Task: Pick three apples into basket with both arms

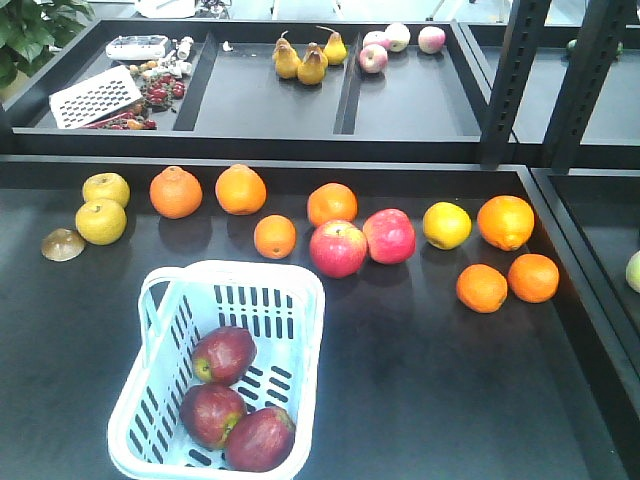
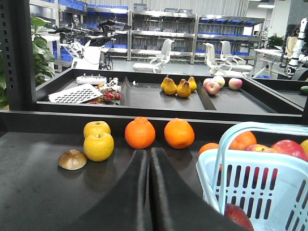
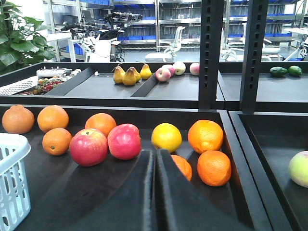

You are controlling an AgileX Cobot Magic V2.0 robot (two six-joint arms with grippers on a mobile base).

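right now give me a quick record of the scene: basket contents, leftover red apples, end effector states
basket: holds three dark maroon apples, on the front tray
bright red apples: two, outside the basket, touching each other
left end effector: shut, empty
right end effector: shut, empty
task: three apples look placed

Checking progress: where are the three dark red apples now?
In the front view, all three apples lie inside the basket at the lower left of the black table, clustered toward its near end.
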